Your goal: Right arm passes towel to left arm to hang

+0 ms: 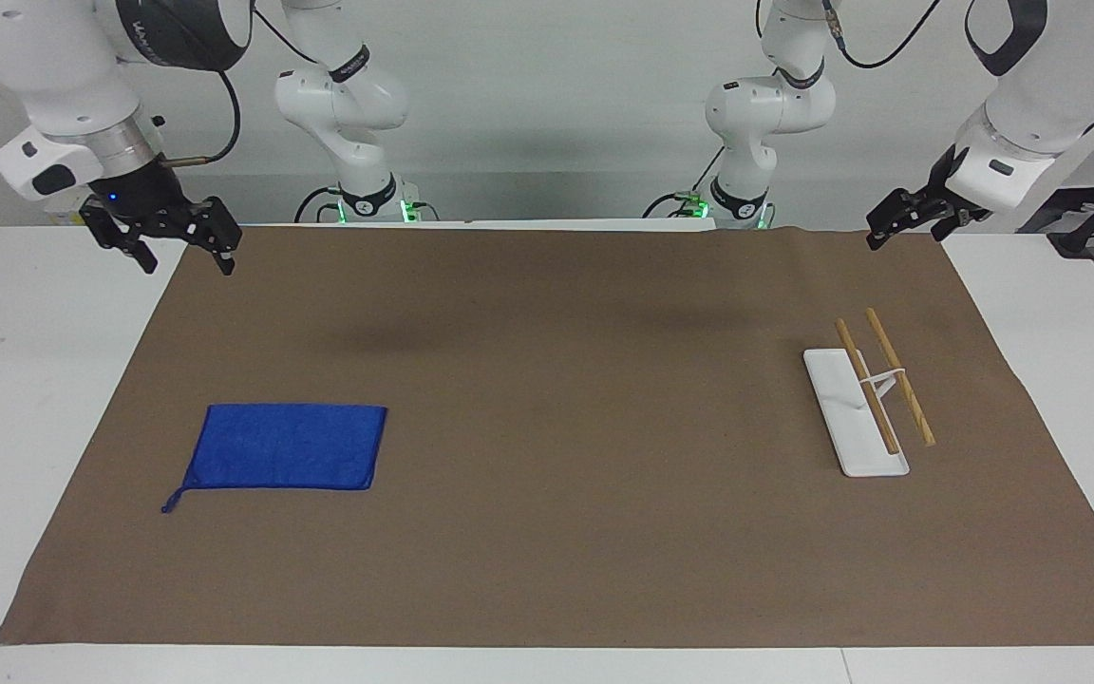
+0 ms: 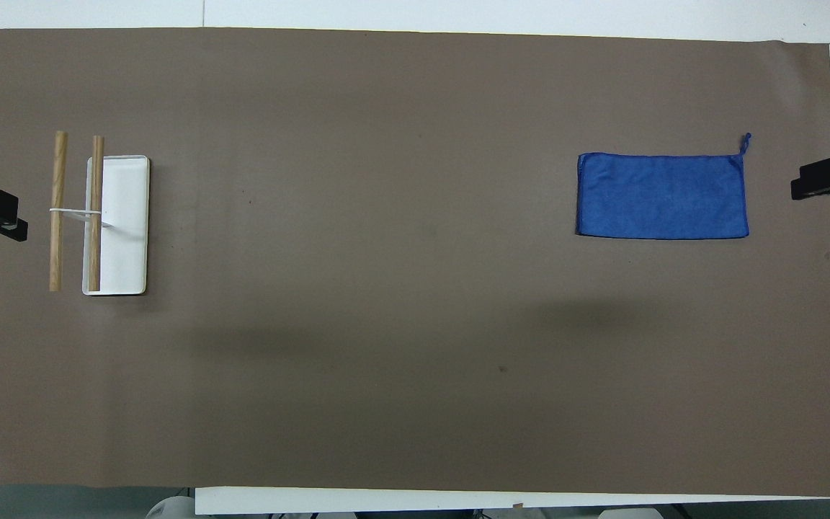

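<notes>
**Towel flat on mat, both arms waiting**

Towel (image 1: 286, 446), bright blue and rectangular, lies spread flat on the brown mat (image 1: 547, 532) toward the right arm's end of the table, with its thin loop string trailing off the corner farthest from the robots. Nothing touches it.

Right gripper (image 1: 184, 249) hangs in the air over the middle part of the mat's edge at that end, its fingers spread apart, probably ready to come down and pinch the cloth. It is well apart from the towel.

Left gripper (image 1: 908, 217) hangs over the middle part of the mat's edge at the left arm's end, waiting. Its fingers are spread.

Rack (image 1: 865, 399) stands near that left-end edge: a white base carrying two wooden rails side by side, raised so a cloth can drape over them. It sits close to the left arm, which suits that arm doing the hanging. No pickup or handover has begun.
</notes>
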Controlling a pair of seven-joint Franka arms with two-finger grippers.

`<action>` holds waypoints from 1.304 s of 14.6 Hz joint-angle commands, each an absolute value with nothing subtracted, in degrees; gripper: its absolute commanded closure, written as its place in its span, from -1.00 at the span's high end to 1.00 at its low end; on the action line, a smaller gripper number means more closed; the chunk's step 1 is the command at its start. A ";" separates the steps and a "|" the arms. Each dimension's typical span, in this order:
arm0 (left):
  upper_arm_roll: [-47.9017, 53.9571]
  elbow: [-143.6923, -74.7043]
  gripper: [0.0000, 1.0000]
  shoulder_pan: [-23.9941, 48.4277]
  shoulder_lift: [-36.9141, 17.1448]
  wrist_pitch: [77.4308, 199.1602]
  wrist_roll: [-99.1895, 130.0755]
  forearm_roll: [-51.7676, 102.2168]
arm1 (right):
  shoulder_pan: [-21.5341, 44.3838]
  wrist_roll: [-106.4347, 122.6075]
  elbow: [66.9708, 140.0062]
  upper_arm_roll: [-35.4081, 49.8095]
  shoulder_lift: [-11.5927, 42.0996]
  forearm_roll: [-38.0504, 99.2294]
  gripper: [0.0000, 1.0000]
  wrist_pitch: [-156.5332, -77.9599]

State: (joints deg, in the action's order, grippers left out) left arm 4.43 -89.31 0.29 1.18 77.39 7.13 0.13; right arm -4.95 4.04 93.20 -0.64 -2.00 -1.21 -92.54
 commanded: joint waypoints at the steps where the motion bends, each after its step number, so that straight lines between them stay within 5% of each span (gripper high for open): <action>1: 3.78 -90.62 1.00 0.79 2.11 78.22 7.21 0.26 | -5.80 5.01 91.93 -0.53 -1.32 -1.05 0.99 -91.41; 8: 3.78 -90.62 1.00 0.79 2.11 78.22 7.21 0.26 | -5.80 5.18 94.56 -0.52 -1.32 -1.14 0.98 -93.85; 15: 3.78 -90.62 1.00 0.79 2.11 78.22 7.21 0.26 | -7.38 13.53 113.88 -0.62 2.98 -1.05 0.98 -122.28; 19: 3.78 -90.62 1.00 0.79 2.11 78.22 7.21 0.26 | -8.26 16.00 116.28 -0.53 11.76 -1.05 0.98 -133.84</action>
State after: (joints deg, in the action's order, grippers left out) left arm 4.43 -89.31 0.29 1.18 77.39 7.13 0.13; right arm -7.04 14.04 116.14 -1.04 8.74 -1.21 -130.87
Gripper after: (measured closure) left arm 0.000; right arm 0.004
